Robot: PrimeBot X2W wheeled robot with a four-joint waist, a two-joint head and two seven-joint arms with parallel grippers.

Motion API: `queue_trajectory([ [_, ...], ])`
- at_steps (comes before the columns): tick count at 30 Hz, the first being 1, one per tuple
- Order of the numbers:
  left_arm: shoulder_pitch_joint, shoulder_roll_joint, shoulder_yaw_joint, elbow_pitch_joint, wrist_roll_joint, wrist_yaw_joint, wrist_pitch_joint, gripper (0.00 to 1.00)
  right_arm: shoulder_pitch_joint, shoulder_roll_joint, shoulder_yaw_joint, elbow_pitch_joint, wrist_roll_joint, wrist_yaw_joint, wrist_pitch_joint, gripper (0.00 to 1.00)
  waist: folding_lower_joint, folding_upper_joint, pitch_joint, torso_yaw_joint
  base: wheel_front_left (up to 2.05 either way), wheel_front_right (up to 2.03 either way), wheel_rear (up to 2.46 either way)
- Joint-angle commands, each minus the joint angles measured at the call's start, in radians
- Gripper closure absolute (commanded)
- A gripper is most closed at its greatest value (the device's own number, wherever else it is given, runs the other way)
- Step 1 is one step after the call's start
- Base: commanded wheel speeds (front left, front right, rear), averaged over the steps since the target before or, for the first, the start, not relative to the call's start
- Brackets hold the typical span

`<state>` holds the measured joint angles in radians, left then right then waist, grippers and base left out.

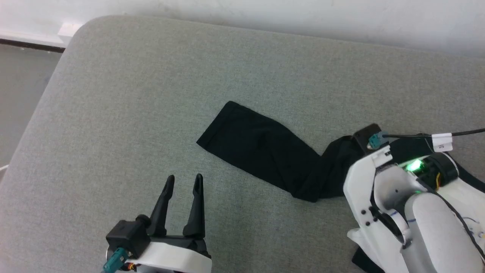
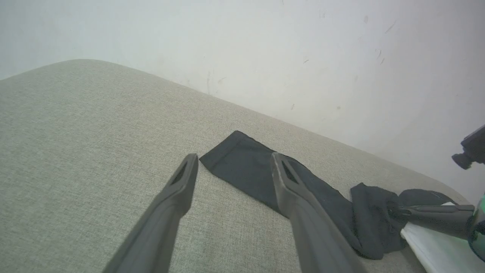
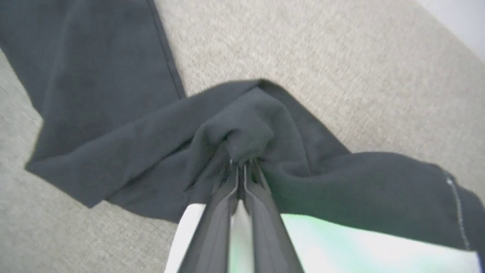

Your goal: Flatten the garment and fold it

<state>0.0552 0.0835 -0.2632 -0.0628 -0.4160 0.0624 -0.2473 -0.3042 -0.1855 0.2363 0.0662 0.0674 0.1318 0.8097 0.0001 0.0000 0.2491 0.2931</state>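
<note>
The garment (image 1: pixel 261 148) lies on the grey cushion with one black sleeve stretched flat toward the upper left, its cuff end free. Near the sleeve's root the cloth bunches up under my right wrist (image 1: pixel 379 178). In the right wrist view my right gripper (image 3: pixel 239 165) is shut on a raised fold of black sleeve fabric (image 3: pixel 242 129), and a strip of the garment's white body (image 3: pixel 341 242) shows below it. My left gripper (image 1: pixel 184 178) hovers open and empty over the cushion, short of the cuff (image 2: pixel 227 151). The left wrist view shows its two fingers (image 2: pixel 178 189) spread wide.
The grey upholstered cushion (image 1: pixel 151 94) has a rounded corner at the upper left, with floor (image 1: pixel 19 94) beyond its left edge. A white wall (image 1: pixel 303 15) runs along the far edge. A black cable with a white tag (image 1: pixel 441 141) trails from the right wrist.
</note>
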Motion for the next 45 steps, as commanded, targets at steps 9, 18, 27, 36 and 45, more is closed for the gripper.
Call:
queue_trajectory([
  [9, 0.002, 0.016, 0.025, -0.013, -0.006, 0.009, -0.008, 0.00, -0.036, 0.074, 0.177, -0.097, 0.167, -0.001, -0.087, 1.00, -0.0001, 0.0000, -0.077, -0.043, 0.00, 0.00, 0.00],
  [18, 0.050, 0.030, 0.048, -0.058, -0.016, 0.038, -0.001, 0.00, 0.134, -0.020, 0.465, -0.158, 0.319, -0.001, -0.034, 1.00, -0.0001, 0.0000, -0.087, -0.037, 0.00, 0.00, 0.00],
  [27, 0.061, 0.025, 0.037, -0.061, -0.026, 0.044, 0.002, 0.00, 0.136, -0.009, 0.383, -0.172, 0.311, -0.001, -0.155, 0.00, -0.0001, 0.0000, -0.103, -0.061, 0.00, 0.00, 0.00],
  [36, 0.071, 0.039, 0.036, -0.090, -0.021, 0.052, 0.010, 0.00, 0.215, 0.110, -0.055, -0.360, 0.159, -0.001, -0.403, 0.00, -0.0001, 0.0000, -0.128, -0.112, 0.00, 0.00, 0.00],
  [45, 0.110, 0.065, 0.044, -0.128, -0.020, 0.061, 0.018, 0.00, 0.465, 0.135, -0.408, -0.460, 0.103, -0.001, -0.649, 0.00, -0.0001, 0.0000, -0.136, -0.185, 0.00, 0.00, 0.00],
])
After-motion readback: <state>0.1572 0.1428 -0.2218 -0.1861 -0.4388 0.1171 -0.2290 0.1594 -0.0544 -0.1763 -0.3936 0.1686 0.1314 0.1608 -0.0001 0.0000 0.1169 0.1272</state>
